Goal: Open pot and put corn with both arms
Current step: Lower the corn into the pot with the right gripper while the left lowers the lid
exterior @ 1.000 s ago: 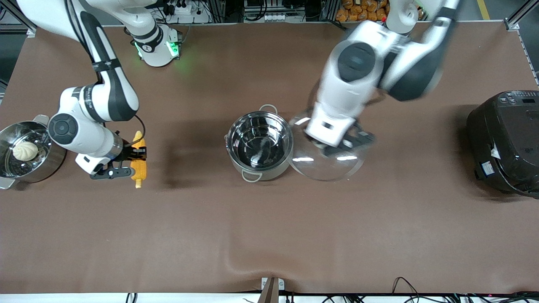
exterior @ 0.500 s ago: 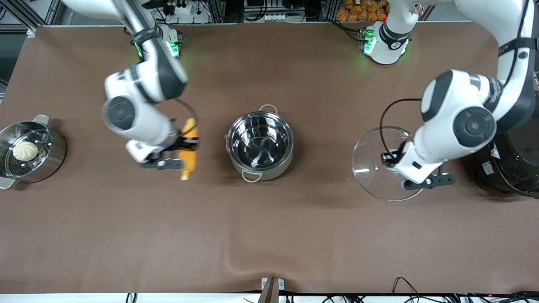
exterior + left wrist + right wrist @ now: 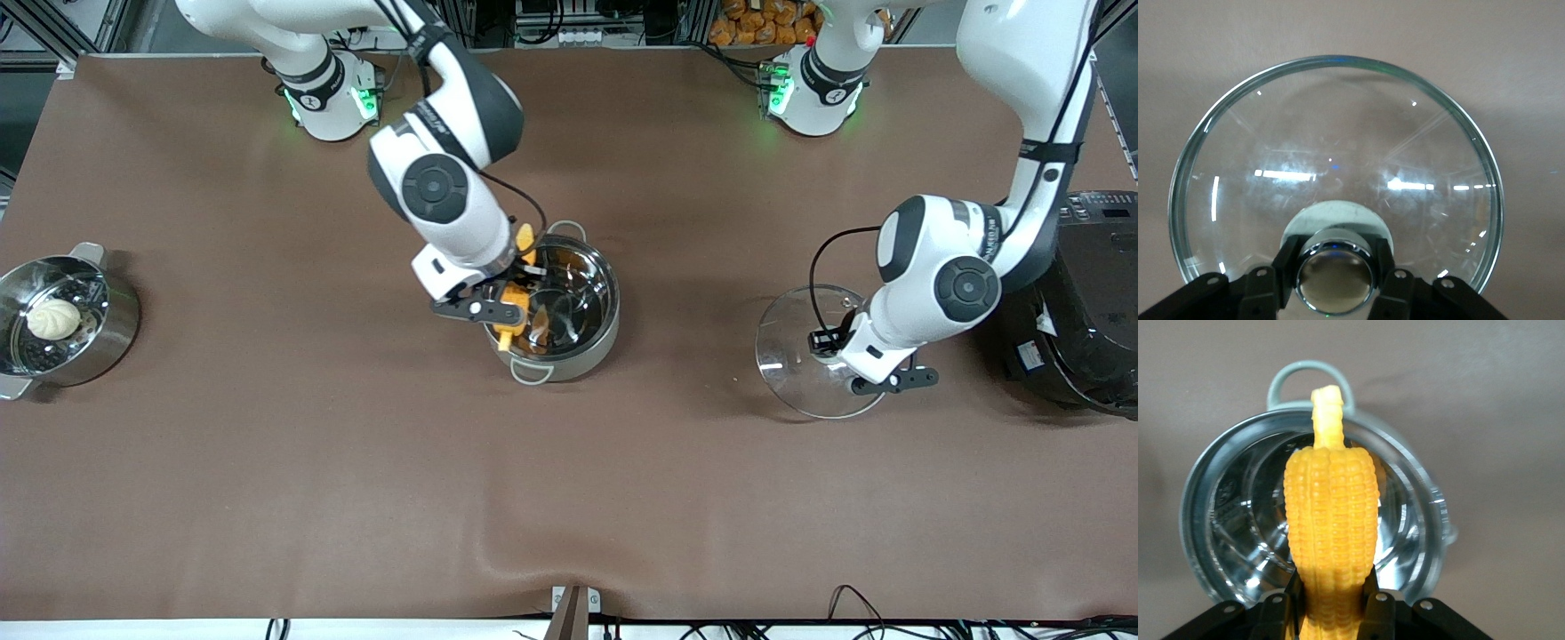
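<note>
your right pincer has swung in from the left of the frame and now hangs over the open pot at centre, clenched on the corn; half a second ago that cob was still over bare bench, short of the rim. in the right wrist view the corn lies lengthwise across the mouth of the pot, its pale stub pointing at one loop handle, and you can see it gripped between the black fingers at the bottom edge. over at the right of the frame, your left pincer has moved further right and come down: it grasps the knob of the glass lid, which sits low over the bench between the pot and the black cooker; whether it touches the cloth you cannot tell. so the pot is open and the lid is out of the way, and the corn looks lined up for the drop. judge it as the last step: lower a touch and let go, minding that the long cob could catch the rim. the steamer pot with its white bun stays untouched at the left edge.
</note>
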You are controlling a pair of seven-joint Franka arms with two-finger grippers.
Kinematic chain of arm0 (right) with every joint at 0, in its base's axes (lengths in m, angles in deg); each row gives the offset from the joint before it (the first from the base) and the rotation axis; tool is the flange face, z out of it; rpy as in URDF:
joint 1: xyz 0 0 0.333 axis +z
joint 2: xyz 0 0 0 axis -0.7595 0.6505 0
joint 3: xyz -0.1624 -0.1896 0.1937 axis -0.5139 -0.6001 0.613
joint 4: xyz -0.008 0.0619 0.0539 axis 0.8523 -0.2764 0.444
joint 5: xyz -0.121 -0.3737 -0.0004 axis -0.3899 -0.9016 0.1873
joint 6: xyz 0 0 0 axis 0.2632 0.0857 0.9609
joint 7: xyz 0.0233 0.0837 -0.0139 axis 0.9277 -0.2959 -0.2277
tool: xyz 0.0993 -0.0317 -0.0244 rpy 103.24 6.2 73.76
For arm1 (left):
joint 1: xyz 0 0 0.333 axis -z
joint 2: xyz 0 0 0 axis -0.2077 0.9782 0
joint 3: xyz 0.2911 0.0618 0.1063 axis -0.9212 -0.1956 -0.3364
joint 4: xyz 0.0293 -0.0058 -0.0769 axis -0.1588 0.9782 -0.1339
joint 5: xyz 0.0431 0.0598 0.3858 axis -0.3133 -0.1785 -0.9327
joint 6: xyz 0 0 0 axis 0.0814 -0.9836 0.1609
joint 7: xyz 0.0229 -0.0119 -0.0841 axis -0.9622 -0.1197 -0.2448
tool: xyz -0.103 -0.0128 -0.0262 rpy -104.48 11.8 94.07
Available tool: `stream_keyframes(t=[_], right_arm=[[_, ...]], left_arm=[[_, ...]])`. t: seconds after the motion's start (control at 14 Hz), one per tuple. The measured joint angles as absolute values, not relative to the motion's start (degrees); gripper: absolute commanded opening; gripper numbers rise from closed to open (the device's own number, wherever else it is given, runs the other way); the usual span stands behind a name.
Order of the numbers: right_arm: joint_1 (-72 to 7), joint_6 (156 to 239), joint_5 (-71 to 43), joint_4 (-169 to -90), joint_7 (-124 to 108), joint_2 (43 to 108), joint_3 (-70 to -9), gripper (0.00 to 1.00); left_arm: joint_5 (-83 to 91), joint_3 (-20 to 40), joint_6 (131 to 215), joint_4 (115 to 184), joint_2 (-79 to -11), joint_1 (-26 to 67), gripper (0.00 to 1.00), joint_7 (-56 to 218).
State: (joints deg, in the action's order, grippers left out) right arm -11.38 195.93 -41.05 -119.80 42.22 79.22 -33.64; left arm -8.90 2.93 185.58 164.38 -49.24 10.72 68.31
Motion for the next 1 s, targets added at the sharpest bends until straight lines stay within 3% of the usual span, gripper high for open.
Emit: stream_keyframes(t=[0.29,0.64,0.86,1.0], right_arm=[[-9.1,196.1,-41.0,-117.4,43.8,84.2,-33.7,0.0],[-8.8,196.1,-41.1,-116.7,42.7,85.7,-33.7,0.0],[-8.7,196.0,-41.4,-116.1,41.9,85.8,-33.8,0.0],[-8.7,196.0,-41.7,-116.0,41.4,86.0,-33.9,0.0]], left_arm=[[-8.9,3.3,189.8,168.4,-49.3,10.7,0.0,68.3],[-8.9,3.4,194.7,171.7,-49.0,10.7,0.01,68.3],[-8.9,3.4,195.0,172.0,-48.6,10.7,0.21,68.3],[-8.9,3.4,195.0,172.0,-48.4,10.7,0.26,68.3]])
